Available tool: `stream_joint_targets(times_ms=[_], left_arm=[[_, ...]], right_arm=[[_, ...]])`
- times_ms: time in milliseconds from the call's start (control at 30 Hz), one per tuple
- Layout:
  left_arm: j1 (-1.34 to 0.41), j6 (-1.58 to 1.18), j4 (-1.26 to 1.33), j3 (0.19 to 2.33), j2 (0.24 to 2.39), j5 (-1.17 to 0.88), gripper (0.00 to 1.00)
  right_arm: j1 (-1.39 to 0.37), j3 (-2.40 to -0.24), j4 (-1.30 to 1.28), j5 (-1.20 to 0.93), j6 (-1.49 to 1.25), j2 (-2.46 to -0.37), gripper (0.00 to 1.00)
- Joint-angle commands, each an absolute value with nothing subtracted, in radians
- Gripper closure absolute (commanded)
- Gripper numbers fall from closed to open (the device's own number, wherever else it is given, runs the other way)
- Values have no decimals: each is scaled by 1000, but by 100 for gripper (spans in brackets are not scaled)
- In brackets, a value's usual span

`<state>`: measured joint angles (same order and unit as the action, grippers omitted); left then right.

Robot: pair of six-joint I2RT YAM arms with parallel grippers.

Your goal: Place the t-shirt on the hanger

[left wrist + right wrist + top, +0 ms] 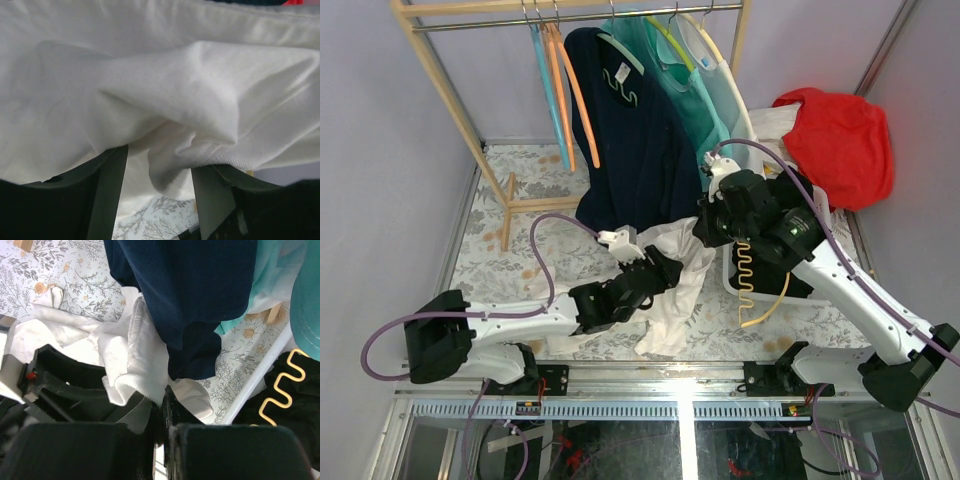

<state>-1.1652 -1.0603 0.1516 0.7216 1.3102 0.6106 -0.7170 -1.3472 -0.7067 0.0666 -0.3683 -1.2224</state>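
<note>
Right gripper (162,397) tight on wrinkled white t-shirt (137,355) hem; left gripper (159,162) agape around a fold.

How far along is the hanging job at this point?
Done: the t-shirt is picked up and bunched. In hand: the right end effector pinches its ribbed edge; the left end effector sits open under a fold. Left: the yellow hanger lies apart to the right, not yet in the shirt.

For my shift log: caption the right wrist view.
Right gripper pinches a ribbed edge of the t-shirt beside the hanging navy shirt.
</note>
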Motion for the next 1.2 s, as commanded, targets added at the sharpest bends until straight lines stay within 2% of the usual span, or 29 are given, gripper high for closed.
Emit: stream_joint_targets(times_ms=[0,67,100,133,367,500,733,833,933,1167], left_arm=[[-1167,-1062,230,757,1338,751,54],[-1163,-1031,208,772,1322,786,74],[-1160,-1011,184,786,1307,800,90],[-1158,-989,146,803,1289,816,99],[-1159,-786,-223,979,1034,878,100],[-1157,-678,-505,1186,939,897,100],[-1158,-541,-932,1663,944,1038,100],[-1157,-454,-948,1800,952,1075,100],[-1158,-377,-918,1895,975,1055,100],[-1157,-198,-857,2148,1164,979,100]], right_arm=[[-711,-1363,-698,43,-351,-1184,100],[-712,-1359,-697,37,-349,-1171,100],[-712,-1358,-697,36,-348,-1164,100],[-712,-1362,-699,35,-347,-1157,100],[-712,-1431,-726,12,-330,-1149,100],[-712,-1487,-685,-13,-331,-1190,100],[-725,-1617,-385,-349,-397,-1403,100],[-767,-1771,-331,-379,-413,-1537,100],[-779,-1870,-323,-394,-424,-1586,100],[-756,-1733,-309,-368,-400,-1465,100]])
